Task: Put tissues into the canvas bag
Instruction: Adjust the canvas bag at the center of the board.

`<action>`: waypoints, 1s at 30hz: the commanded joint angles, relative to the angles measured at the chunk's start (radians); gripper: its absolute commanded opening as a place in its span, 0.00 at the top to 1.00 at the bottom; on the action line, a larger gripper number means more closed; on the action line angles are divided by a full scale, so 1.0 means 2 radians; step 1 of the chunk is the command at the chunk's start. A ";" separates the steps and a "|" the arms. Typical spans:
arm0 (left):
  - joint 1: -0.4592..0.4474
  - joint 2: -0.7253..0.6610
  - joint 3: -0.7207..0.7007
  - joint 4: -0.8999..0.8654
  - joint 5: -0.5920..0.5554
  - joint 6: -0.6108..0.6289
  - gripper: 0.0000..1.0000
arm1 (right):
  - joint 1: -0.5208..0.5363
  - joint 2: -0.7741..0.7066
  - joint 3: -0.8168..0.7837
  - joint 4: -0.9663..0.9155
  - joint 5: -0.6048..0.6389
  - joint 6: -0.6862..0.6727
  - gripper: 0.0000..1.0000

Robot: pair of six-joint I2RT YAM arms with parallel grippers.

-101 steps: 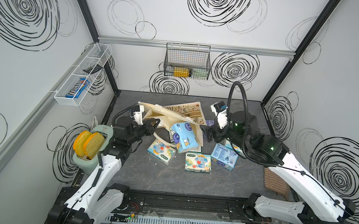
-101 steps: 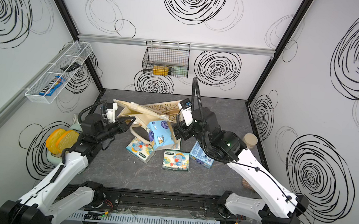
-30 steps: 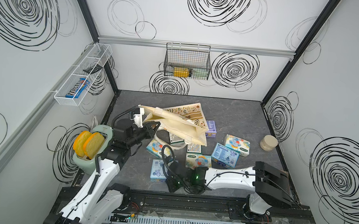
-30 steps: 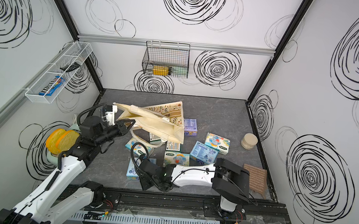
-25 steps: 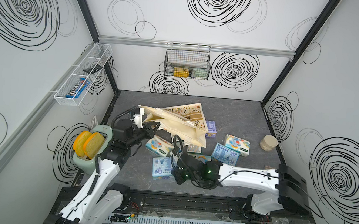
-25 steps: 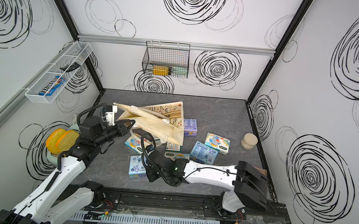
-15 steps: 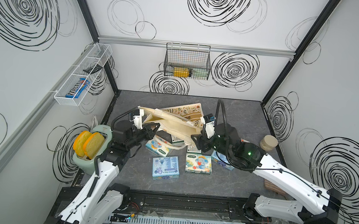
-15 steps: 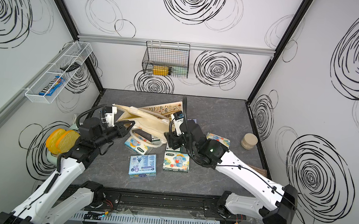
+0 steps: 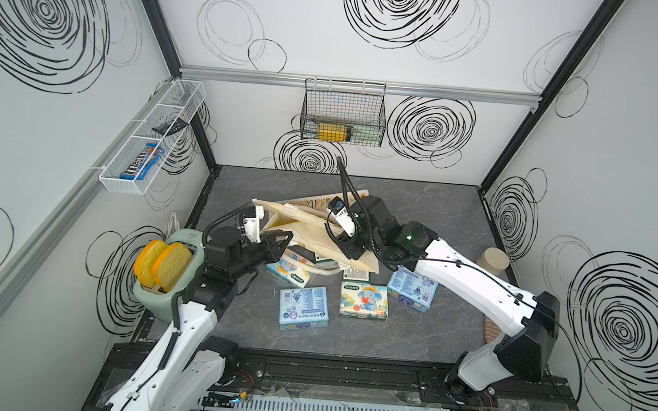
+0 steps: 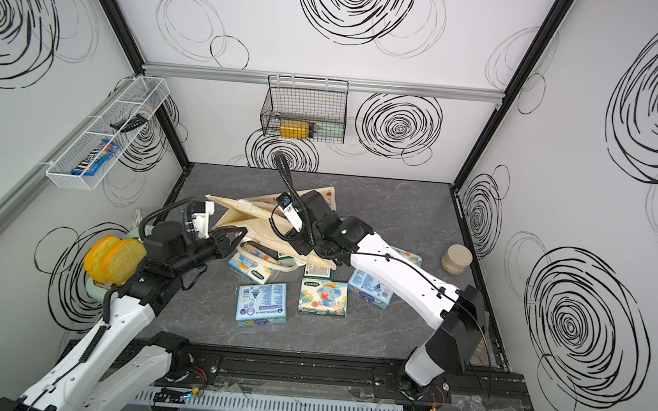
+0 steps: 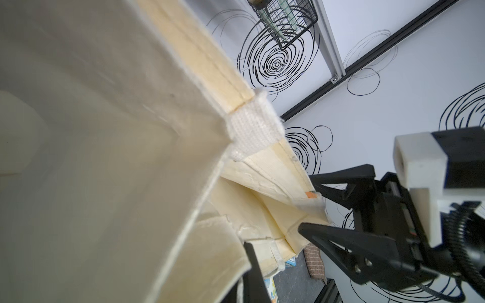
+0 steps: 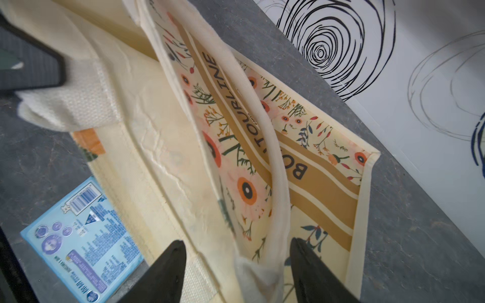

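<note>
**Canvas bag held at its mouth, tissues loose on the table**

In both top views the canvas bag (image 9: 309,225) (image 10: 254,222) lies mid-table (image 9: 420,206). The left hand (image 9: 280,241) (image 10: 231,242) is clamped on its rim at 9 o'clock, the right hand (image 9: 345,252) (image 10: 298,249) is at 3 o'clock, and the tissues (image 9: 303,308) (image 10: 261,304) lie around 6 o'clock. Left wrist view: the right hand (image 11: 307,204) stands wide astride the bag's edge (image 11: 105,131). Right wrist view: its wide jaws (image 12: 236,244) straddle a cream loop handle (image 12: 278,162), with a blue pack (image 12: 81,236) beside the bag.
</note>
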 commanded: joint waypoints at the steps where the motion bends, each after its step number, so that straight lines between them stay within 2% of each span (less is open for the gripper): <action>1: -0.003 -0.012 -0.008 0.001 0.026 0.001 0.99 | -0.008 0.022 0.038 -0.021 0.030 -0.035 0.37; 3: -0.003 -0.019 -0.009 -0.011 0.026 0.005 0.99 | -0.014 0.039 0.060 -0.028 0.020 -0.034 0.47; 5: -0.005 -0.026 -0.013 -0.020 0.028 0.006 0.99 | -0.017 0.053 0.080 -0.033 0.007 -0.035 0.64; 7: -0.005 -0.033 -0.018 -0.032 0.028 0.008 0.99 | -0.019 0.064 0.103 -0.039 -0.005 -0.035 0.86; 9: -0.005 -0.035 -0.017 -0.048 0.028 0.014 0.99 | -0.022 0.067 0.117 -0.038 -0.014 -0.034 0.96; 12: -0.005 -0.033 -0.010 -0.077 0.031 0.032 0.98 | -0.028 0.063 0.131 -0.009 0.009 -0.031 1.00; 18: -0.006 -0.037 -0.003 -0.111 0.023 0.043 0.98 | -0.045 0.087 0.218 0.057 0.059 -0.033 1.00; 22: -0.006 -0.048 0.005 -0.128 0.021 0.043 0.98 | -0.047 0.110 0.260 0.092 0.055 -0.035 1.00; 25: -0.006 -0.055 0.011 -0.142 0.019 0.048 0.98 | -0.048 0.119 0.263 0.124 0.027 -0.037 1.00; 26: -0.006 -0.056 0.011 -0.145 0.019 0.049 0.90 | -0.048 0.122 0.264 0.125 0.020 -0.038 1.00; 27: -0.006 -0.057 0.012 -0.149 0.021 0.050 0.77 | -0.047 0.125 0.263 0.123 0.014 -0.038 1.00; 29: -0.006 -0.059 0.018 -0.158 0.021 0.051 0.20 | -0.044 0.124 0.246 0.121 0.012 -0.038 1.00; 30: -0.006 -0.062 0.029 -0.169 0.015 0.052 0.02 | -0.044 0.118 0.221 0.130 0.012 -0.040 1.00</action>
